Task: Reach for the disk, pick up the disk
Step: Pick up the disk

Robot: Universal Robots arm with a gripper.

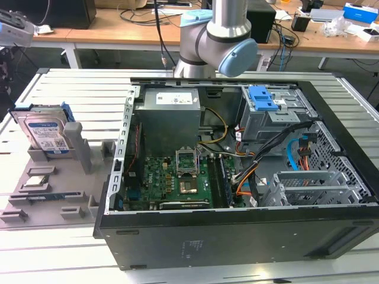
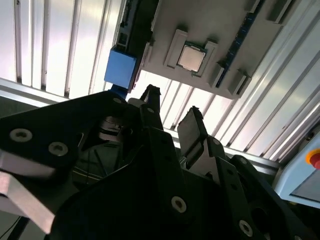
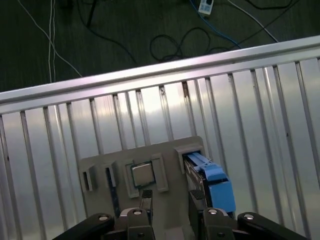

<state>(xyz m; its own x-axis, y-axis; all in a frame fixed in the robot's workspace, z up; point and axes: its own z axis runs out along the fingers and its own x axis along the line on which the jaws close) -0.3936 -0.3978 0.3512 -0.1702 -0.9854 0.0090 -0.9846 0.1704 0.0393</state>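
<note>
Exterior view. Slatted table (image 1: 89, 89); at the exterior view's left, grey holder tray (image 1: 65, 177): the disk (image 1: 42, 133) stands tilted in a slot, small silvery chip (image 1: 37, 181) in a shallow pocket. Centre: open computer case (image 1: 237, 236) containing motherboard (image 1: 172, 177), power supply (image 1: 169, 115), blue latch (image 1: 263, 97). Robot arm (image 1: 216, 35) beyond the case.

Second wrist view. The jaws apart, empty, clear of the holder tray (image 2: 220, 25); chip (image 2: 191, 56) seated in its pocket; disk's blue frame (image 2: 120, 69) at the tray's edge.

First wrist view. The jaws apart, empty; disk (image 3: 212, 182) slotted beside the chip (image 3: 141, 174), untouched.

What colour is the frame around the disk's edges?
Blue. It shows best on the disk in the exterior view.
</note>
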